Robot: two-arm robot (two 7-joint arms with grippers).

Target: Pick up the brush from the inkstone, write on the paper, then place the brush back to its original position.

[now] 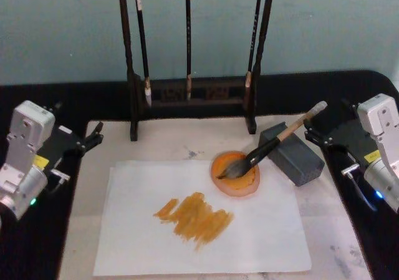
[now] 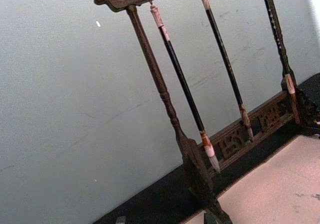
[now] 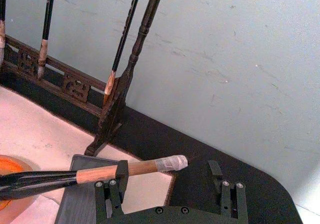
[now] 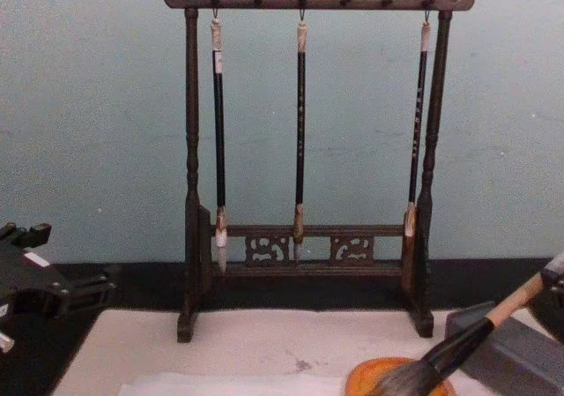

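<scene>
- Black tabletop [image 1: 43, 255] carries it all; cream mat [image 1: 336, 242] lies on it, w/ a few grey smudges.
- Dark wooden rack [image 4: 189, 149] stands upright at the mat's far edge, in front of a pale wall.
- The paper [image 1: 262, 230] lies flat on the mat, near side of the rack. Orange strokes [image 1: 194, 217] are smeared across its middle.
- My L fingers [image 1: 92, 138] sit off the mat's left edge over the black tabletop, spread apart, nothing in them, well away from the brush.
- My R fingers [image 1: 316, 135] sit off the mat's right edge, spread wide, gripping nothing. Wrist view: the brush's white cap lies betw. them and one finger overlaps the handle; contact there I can't tell.
- Grey block [image 1: 299, 158] lies on the mat just right of the inkstone, at the paper's far right corner.
- The brush [image 1: 271, 146] lies tilted: bristles down on the inkstone, handle propped on the block, capped end pointing up toward my R side.
- Inkstone [image 1: 240, 183], a round orange dish, sits at the paper's far edge.
- Three slim black brushes [image 1: 187, 37] hang straight down from the rack's top bar, tips near the bottom rail.
</scene>
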